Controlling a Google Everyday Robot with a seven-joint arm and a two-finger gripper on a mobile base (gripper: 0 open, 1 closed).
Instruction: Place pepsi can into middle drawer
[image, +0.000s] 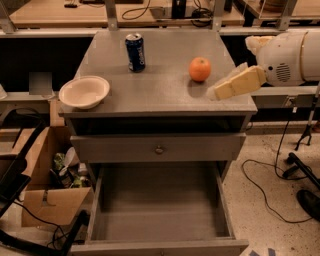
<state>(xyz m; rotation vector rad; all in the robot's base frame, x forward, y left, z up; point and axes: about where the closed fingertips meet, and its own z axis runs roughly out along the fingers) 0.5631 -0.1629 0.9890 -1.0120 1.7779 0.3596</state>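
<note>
The pepsi can (135, 52) stands upright at the back left of the grey cabinet top (160, 95). It is dark blue with a silver top. The middle drawer (160, 212) is pulled out at the bottom of the view, and its flat grey floor holds nothing. My gripper (220, 91) reaches in from the right on a cream arm. It is over the right part of the cabinet top, just right of and below an orange fruit (200, 69) and well right of the can. It holds nothing that I can see.
A white bowl (84, 92) sits at the front left of the cabinet top. A closed drawer front with a round knob (159, 149) is above the open drawer. A cardboard box (47, 192) of clutter stands at the left. Cables (270, 185) lie on the floor at the right.
</note>
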